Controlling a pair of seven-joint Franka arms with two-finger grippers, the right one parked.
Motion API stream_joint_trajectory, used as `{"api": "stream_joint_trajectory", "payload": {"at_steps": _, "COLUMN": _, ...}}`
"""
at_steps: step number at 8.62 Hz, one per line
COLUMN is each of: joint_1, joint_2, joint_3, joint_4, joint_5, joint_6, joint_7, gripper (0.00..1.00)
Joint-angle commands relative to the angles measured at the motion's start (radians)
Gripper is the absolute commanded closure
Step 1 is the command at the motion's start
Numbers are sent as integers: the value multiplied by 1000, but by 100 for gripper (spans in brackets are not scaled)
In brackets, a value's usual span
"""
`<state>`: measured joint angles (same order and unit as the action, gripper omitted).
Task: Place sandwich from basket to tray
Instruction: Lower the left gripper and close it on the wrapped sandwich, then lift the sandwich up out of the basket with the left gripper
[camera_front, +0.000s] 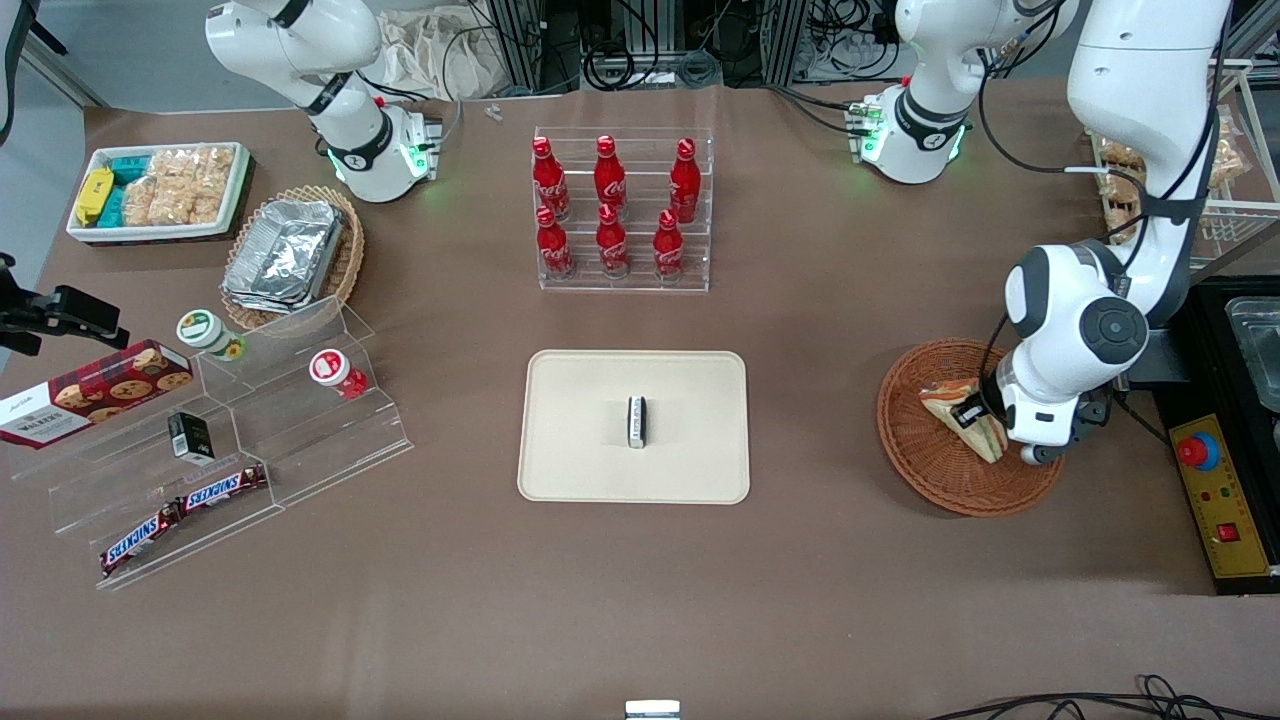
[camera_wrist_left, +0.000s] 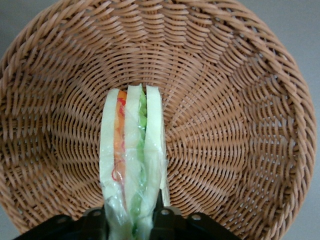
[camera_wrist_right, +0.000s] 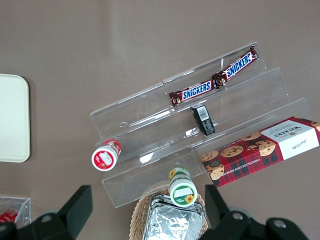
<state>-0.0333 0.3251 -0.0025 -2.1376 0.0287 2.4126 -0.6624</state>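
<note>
The left arm's gripper (camera_front: 1003, 432) sits low inside the reddish-brown basket (camera_front: 925, 470), jaws pinching the sandwich (camera_front: 962, 413), which stands on edge there. Bare brown table (camera_front: 820, 400) separates the basket from the cream tray (camera_front: 570, 440), at the basket's nine o'clock in the front view; a small dark packet (camera_front: 636, 421) occupies the tray's centre. Only the wrist view shows the fingers (camera_wrist_left: 161, 220) flanking the wedge's (camera_wrist_left: 131, 165) striped filling against the weave (camera_wrist_left: 225, 125).

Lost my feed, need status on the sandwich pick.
Gripper low in basket, jaws shut on sandwich. Sandwich not lifted clear. Tray holds one small packet.
</note>
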Motion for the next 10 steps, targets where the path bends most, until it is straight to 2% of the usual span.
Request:
{"api": "stream_joint_trajectory", "payload": {"at_steps": 1, "joint_1": -7, "joint_2": -84, "joint_3": -10, "joint_4": 59, "joint_5": -9, "joint_6": -189, "joint_7": 1, "gripper": 100}}
{"api": "stream_joint_trajectory", "payload": {"at_steps": 3, "joint_1": -10, "joint_2": -141, "joint_3": -16, "joint_4": 207, "joint_5": -16, "joint_6": -455, "joint_7": 24, "gripper": 100}}
{"api": "stream_joint_trajectory", "payload": {"at_steps": 4, "joint_1": -11, "joint_2": -139, "joint_3": -28, "joint_4": 317, "joint_5": -54, "joint_6": -586, "joint_7": 41, "gripper": 100}}
{"api": "stream_joint_trajectory", "payload": {"at_steps": 6, "joint_1": -13, "joint_2": -130, "joint_3": -82, "joint_4": 491, "joint_5": -65, "joint_6": -760, "joint_7": 62, "gripper": 100}}
{"api": "stream_joint_trajectory", "payload": {"at_steps": 8, "joint_1": -13, "joint_2": -133, "joint_3": -166, "joint_4": 525, "joint_5": -65, "joint_6": -800, "joint_7": 124, "gripper": 100}}
{"api": "stream_joint_trajectory", "payload": {"at_steps": 10, "joint_1": -14, "joint_2": -88, "joint_3": -310, "joint_4": 525, "joint_5": -55, "joint_6": -762, "joint_7": 141, "gripper": 100}}
